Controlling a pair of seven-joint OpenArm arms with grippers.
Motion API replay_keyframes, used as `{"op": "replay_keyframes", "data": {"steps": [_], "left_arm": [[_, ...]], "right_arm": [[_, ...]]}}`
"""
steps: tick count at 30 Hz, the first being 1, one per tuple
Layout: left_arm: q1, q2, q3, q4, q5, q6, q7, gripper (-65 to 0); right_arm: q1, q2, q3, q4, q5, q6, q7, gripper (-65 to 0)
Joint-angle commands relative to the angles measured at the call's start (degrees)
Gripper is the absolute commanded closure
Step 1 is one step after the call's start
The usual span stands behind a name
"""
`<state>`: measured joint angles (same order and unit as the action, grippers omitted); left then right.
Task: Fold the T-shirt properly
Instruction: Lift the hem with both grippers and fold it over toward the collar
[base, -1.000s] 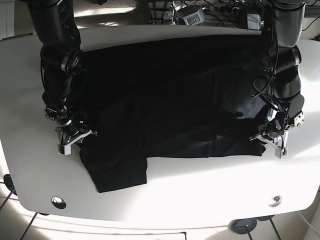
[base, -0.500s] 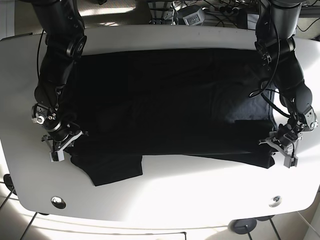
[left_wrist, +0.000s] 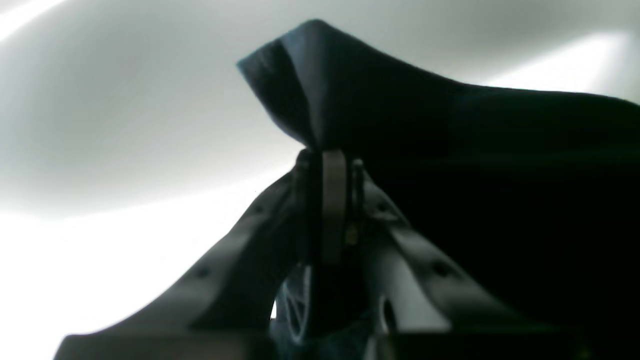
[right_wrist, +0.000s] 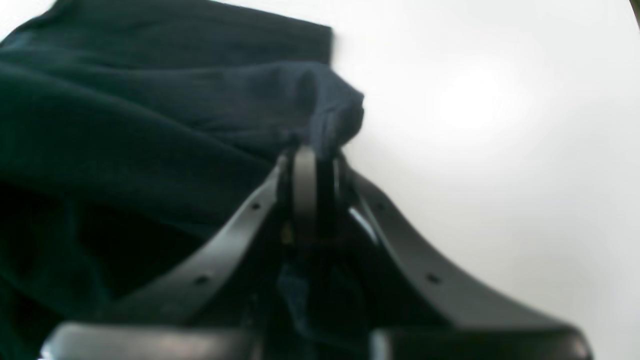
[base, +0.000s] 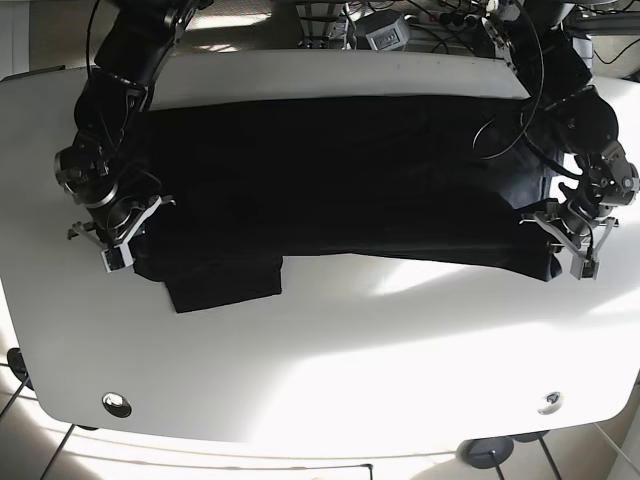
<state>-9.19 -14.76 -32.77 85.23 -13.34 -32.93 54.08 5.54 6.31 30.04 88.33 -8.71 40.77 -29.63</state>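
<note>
A black T-shirt (base: 340, 170) lies stretched wide across the white table (base: 330, 380). One sleeve (base: 225, 285) sticks out toward the front at the left. My left gripper (base: 572, 255) is shut on the shirt's front corner at the right of the base view. In the left wrist view the jaws (left_wrist: 332, 157) pinch a raised peak of dark cloth (left_wrist: 450, 150). My right gripper (base: 118, 245) is shut on the opposite front corner. In the right wrist view it (right_wrist: 312, 155) clamps a bunched fold of the shirt (right_wrist: 150, 115).
Cables and devices (base: 385, 30) sit behind the table's far edge. Two round fittings are set near the table's front corners (base: 117, 404) (base: 550, 402). Bare white table shows in the wrist views (left_wrist: 100, 125) (right_wrist: 500, 150).
Both grippers first moved outward, then toward the far side, carrying the shirt's front corners. The shirt is pulled wider and its front edge now lies farther back.
</note>
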Motion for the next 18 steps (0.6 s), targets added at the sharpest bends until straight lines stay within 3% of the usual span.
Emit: {"op": "replay_keyframes", "data": {"steps": [1, 9, 11, 13, 14, 15, 16, 18], "left_arm": [[1.9, -0.9, -0.6, 3.5, -0.2, 0.3, -1.0, 0.0], [12.5, -1.1, -0.7, 10.9, 0.1, 0.3, -0.2, 0.0], [12.7, -1.2, -0.7, 10.6, 0.2, 0.3, 2.3, -9.2], [12.8, -1.7, -0.7, 10.8, 0.2, 0.3, 4.0, -29.0], [12.8, -1.7, -0.7, 10.8, 0.1, 0.3, 4.0, -33.2], [12.8, -1.7, -0.7, 10.9, -0.2, 0.3, 4.0, -34.2], [12.8, -1.7, -0.7, 11.3, -0.2, 0.3, 4.0, -33.1], [12.8, -1.6, -0.6, 14.6, -0.2, 0.3, 4.0, -31.8]], "right_arm": [[-0.2, 0.1, 1.9, 2.4, 0.1, -0.77, -0.5, -2.1], [-9.9, -2.2, 3.8, 8.1, 0.2, -0.77, -1.5, -4.4], [-11.4, -2.4, 3.8, 9.4, 0.2, -0.77, -1.5, -14.7], [-13.9, -3.2, 4.7, 12.5, 5.2, -0.77, -1.6, -40.0], [-14.5, -3.3, 6.0, 13.9, 7.9, -0.77, -1.6, -48.2], [-14.8, -3.4, 7.4, 15.4, 11.7, -0.77, -1.7, -59.5], [-14.8, -3.0, 7.5, 16.0, 13.9, -0.77, -2.3, -65.0], [-12.5, -0.7, 7.4, 16.1, 17.9, -0.77, -5.3, -65.0]]}}
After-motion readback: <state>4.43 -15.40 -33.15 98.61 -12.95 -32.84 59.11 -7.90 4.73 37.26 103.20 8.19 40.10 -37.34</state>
